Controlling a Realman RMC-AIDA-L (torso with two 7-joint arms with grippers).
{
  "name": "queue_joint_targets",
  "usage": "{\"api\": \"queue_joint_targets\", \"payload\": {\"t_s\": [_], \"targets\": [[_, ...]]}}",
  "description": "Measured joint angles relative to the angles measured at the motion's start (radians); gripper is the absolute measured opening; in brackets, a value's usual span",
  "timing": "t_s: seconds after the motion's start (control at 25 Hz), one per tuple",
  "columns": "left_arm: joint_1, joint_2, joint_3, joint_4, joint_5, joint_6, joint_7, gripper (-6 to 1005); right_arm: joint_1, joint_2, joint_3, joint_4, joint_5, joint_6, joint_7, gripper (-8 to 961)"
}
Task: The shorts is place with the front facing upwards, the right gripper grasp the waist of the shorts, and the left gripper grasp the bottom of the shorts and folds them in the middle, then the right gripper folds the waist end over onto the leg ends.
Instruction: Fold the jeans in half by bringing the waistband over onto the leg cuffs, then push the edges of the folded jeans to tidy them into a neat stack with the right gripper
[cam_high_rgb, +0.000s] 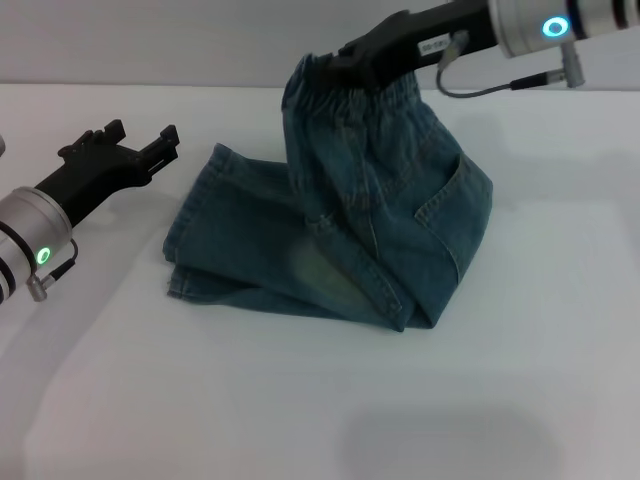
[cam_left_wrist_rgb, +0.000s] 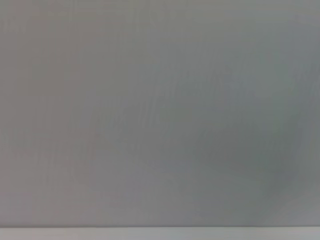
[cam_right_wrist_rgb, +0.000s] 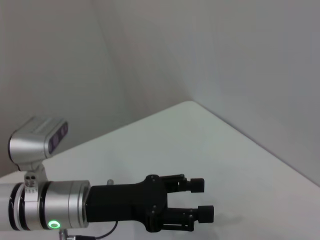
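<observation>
**Right gripper lifting the waist for the final fold**

The shorts (cam_high_rgb: 340, 240) are lying near the middle of the white desk (cam_high_rgb: 520, 400), already doubled lengthwise so that one leg is resting on the other. The leg ends (cam_high_rgb: 195, 235) are lying flat toward the robot's left, while the waist (cam_high_rgb: 345, 95) is being held up off the desk, with the cloth hanging from it in a slack drape.

The right gripper (cam_high_rgb: 335, 62) is reaching in from the upper right, its arm slanting down toward the waist. Its jaws are closed on the gathered elastic band, pinching it at the top edge. The left gripper (cam_high_rgb: 140, 140) is hovering just beside the leg ends without touching them. Its jaws are standing apart and holding nothing, which the right wrist view (cam_right_wrist_rgb: 200, 199) is also showing. The left wrist view is showing only a blank grey surface.

The denim appears soft and limp, sagging under its own weight instead of holding a shape, yet thick enough that the layers will likely be staying together when moved. The ruched band looks like the soundest place to hold, since it is bunching into a firm ridge. Judging by the layout, the step in hand is carrying the waist across to the leg ends. The hanging side may be dragging or twisting if the sweep is running too low.
</observation>
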Motion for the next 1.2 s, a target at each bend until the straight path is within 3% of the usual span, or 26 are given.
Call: {"api": "queue_joint_targets", "payload": {"t_s": [0.2,0.44,0.88,1.08,1.2], "targets": [[-0.009,-0.001,0.001,-0.029,-0.009,0.008,0.021,800,0.013,0.01,-0.03,0.008,0.0,0.024,-0.004,24],[-0.044,-0.002,0.0,-0.092,-0.016,0.015,0.048,800,0.017,0.024,-0.091,0.011,0.004,0.055,-0.028,210],[-0.083,0.0,-0.003,-0.145,-0.018,0.018,0.103,800,0.02,0.051,-0.102,0.039,0.023,0.038,-0.074,446],[-0.084,0.003,-0.013,-0.139,-0.018,0.018,0.108,800,-0.011,0.052,-0.099,0.101,0.047,0.0,-0.07,656],[-0.086,0.005,-0.023,-0.136,-0.018,0.018,0.117,800,-0.049,0.052,-0.1,0.123,0.049,-0.023,-0.062,658]]}}
